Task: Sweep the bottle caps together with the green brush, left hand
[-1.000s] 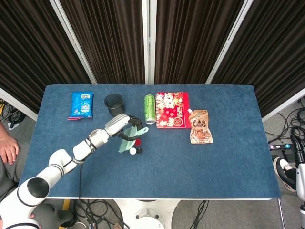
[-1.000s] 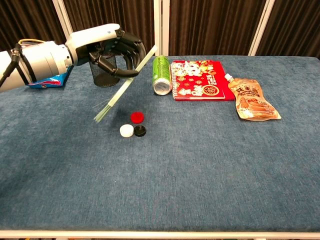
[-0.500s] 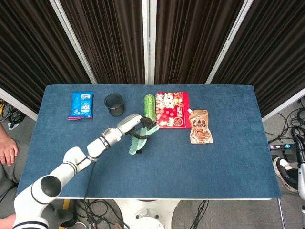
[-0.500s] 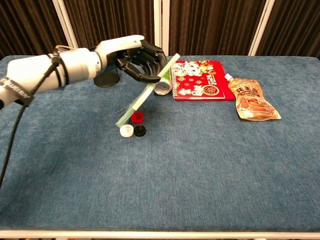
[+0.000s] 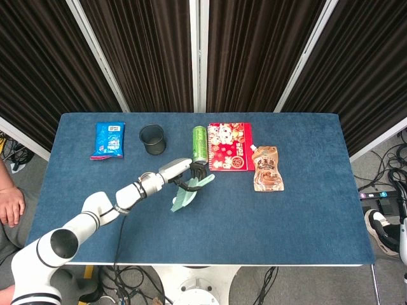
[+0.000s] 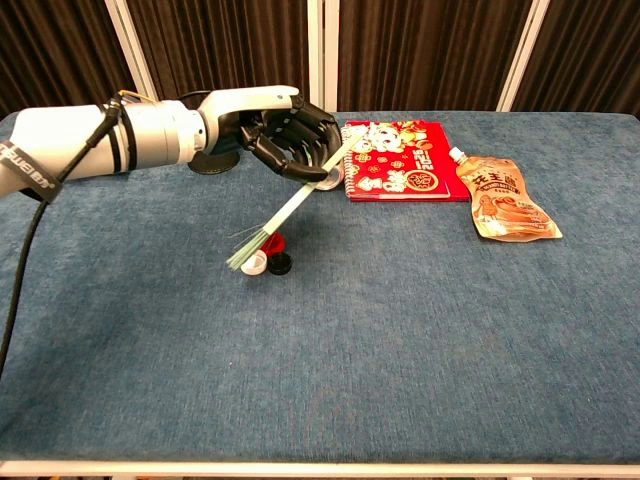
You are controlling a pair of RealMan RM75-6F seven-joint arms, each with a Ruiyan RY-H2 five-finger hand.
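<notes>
While the left hand (image 6: 290,140) grips the green brush (image 6: 285,212), bristles low over the bottle caps (image 6: 270,262), green can (image 5: 199,142) just behind, right hand out of sight.

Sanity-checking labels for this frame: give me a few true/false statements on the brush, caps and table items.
1. The left hand holds the green brush. True.
2. The bristles are down by the bottle caps. True.
3. The green can stands upright. False: it lies on its side.
4. The black cup sits right of the red notebook. False: it is left of it.
5. The brown pouch lies flat on the table. True.
</notes>
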